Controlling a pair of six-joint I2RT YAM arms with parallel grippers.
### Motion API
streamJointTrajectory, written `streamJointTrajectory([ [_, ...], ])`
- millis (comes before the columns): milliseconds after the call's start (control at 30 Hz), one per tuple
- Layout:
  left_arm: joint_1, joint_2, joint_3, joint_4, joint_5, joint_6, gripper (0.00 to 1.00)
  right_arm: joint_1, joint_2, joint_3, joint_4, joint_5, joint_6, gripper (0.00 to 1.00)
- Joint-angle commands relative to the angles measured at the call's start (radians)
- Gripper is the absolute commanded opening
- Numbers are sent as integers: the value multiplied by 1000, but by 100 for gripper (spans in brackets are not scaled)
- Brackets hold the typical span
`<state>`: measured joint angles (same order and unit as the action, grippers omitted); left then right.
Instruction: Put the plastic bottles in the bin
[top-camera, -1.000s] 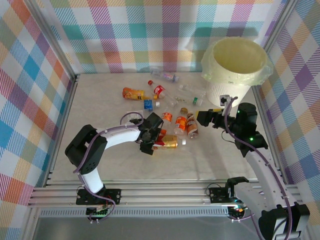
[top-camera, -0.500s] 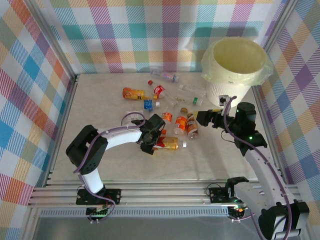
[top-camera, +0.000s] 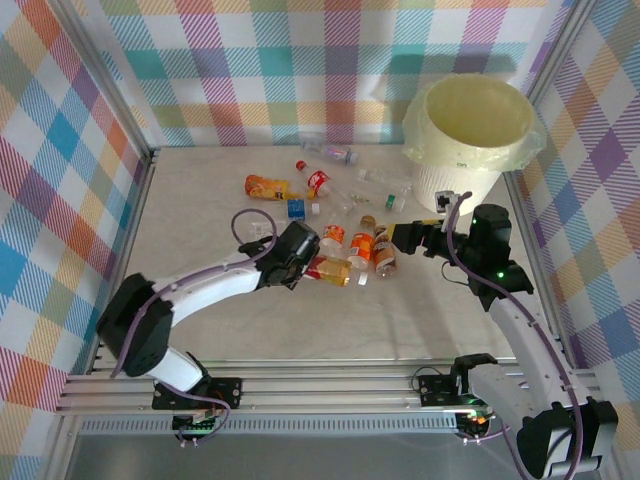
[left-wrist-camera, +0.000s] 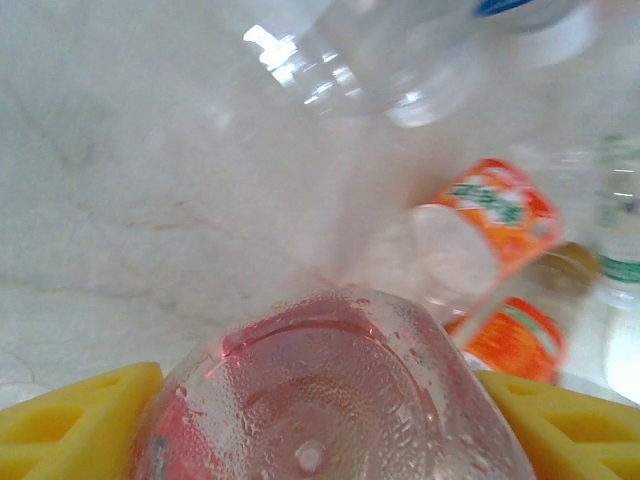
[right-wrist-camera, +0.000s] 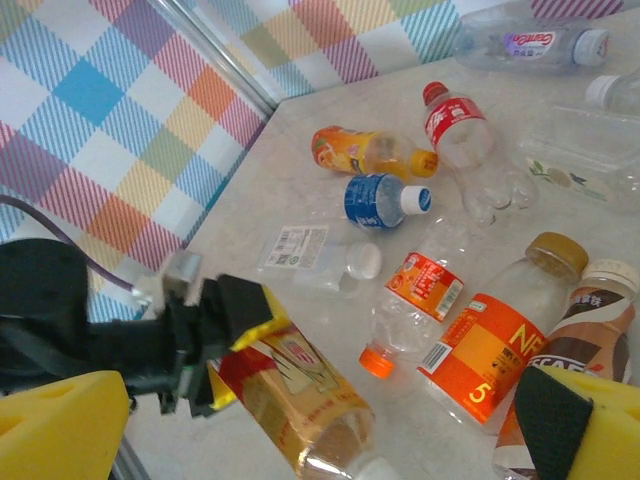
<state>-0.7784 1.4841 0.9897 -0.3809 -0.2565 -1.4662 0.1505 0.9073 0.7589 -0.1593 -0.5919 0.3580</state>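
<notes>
My left gripper is shut on a plastic bottle with a red and yellow label and pale amber liquid, holding it by the base end. In the left wrist view the yellow pads press either side of the bottle's clear base. From the right wrist I see the same bottle tilted, in the left gripper. My right gripper stands open beside the cluster of bottles, right of an orange-labelled one. The cream bin stands at the back right.
Several more bottles lie scattered mid-table: an orange juice one, a red-capped one, a blue-labelled one, a clear one near the back wall. Checkered walls and metal rails enclose the table. Bare table lies at the front and left.
My left gripper has narrowed onto the red and yellow bottle and carried it a little toward the back. The left arm has stretched out. The right arm has hardly moved.
</notes>
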Motion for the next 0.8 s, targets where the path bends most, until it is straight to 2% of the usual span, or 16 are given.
streamJointTrajectory([
  [0,-7,-101,-45,30,-110,190,54,8,10,-4,8,-68,-6,100],
  [167,-4,-192,-33,42,-141,356,52,32,57,21,-4,-111,-24,100],
  [267,0,-212,-6,69,-122,468,52,66,92,51,-17,-115,-43,100],
  [500,1,-206,39,264,73,720,51,140,206,132,-39,-164,-98,100],
  [767,6,-161,119,349,255,858,49,213,310,194,-66,-181,-139,100],
])
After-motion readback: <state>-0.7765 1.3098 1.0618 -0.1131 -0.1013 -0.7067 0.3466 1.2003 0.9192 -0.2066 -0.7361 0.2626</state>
